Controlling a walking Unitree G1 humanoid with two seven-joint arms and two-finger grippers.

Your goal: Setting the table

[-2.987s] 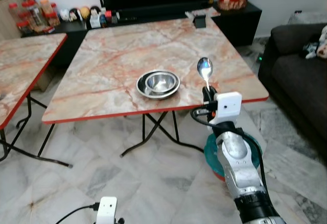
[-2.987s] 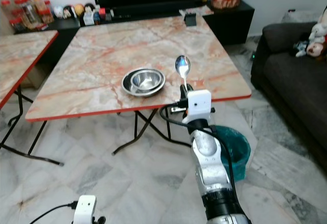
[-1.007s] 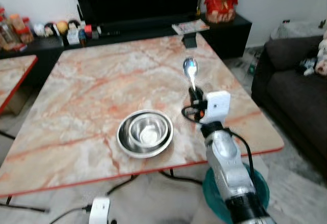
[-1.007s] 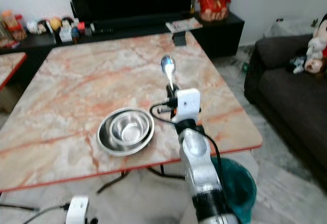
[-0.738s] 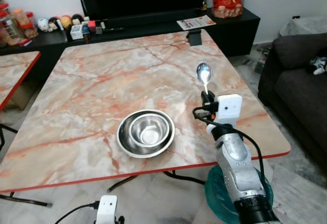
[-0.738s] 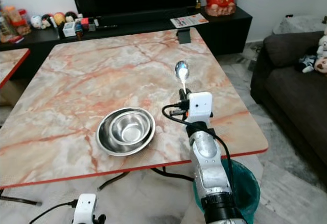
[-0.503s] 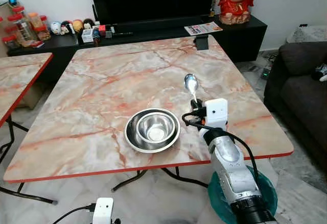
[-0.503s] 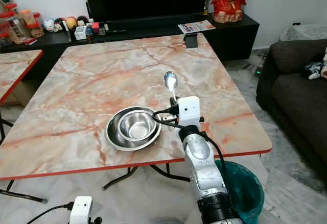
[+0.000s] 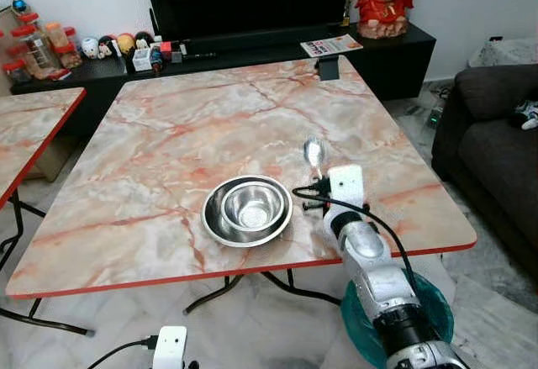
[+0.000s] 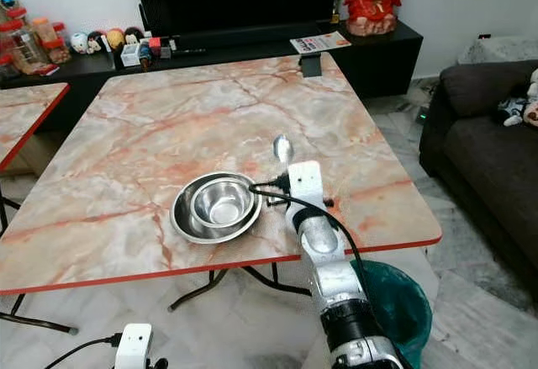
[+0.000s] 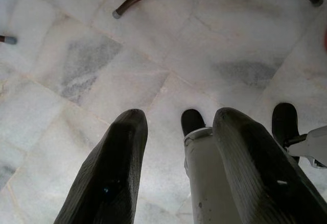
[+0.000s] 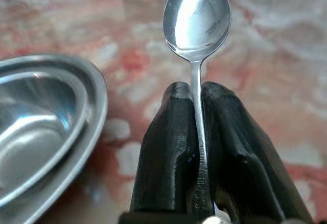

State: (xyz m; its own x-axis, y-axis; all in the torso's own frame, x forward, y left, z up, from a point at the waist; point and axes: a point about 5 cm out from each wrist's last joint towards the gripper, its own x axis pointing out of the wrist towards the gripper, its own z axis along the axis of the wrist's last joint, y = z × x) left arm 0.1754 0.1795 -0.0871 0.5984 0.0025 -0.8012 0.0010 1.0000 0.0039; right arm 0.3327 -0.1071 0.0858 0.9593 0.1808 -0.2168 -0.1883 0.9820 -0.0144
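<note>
Right claw [image 12: 195, 106] pinching spoon [image 12: 196, 17] handle, beside steel bowls [image 9: 247, 209]

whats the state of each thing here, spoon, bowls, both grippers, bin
spoon: clamped by its handle, bowl end forward, low over the table beside the bowls
steel bowls: two nested, upright, empty, on the marble table
right gripper: shut on the spoon
left gripper: open, hanging idle over the floor
teal bin: on the floor, under the table's corner

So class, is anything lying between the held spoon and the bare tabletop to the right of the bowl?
Nothing visible. The right gripper clamps the spoon over bare table beside the bowl.
</note>
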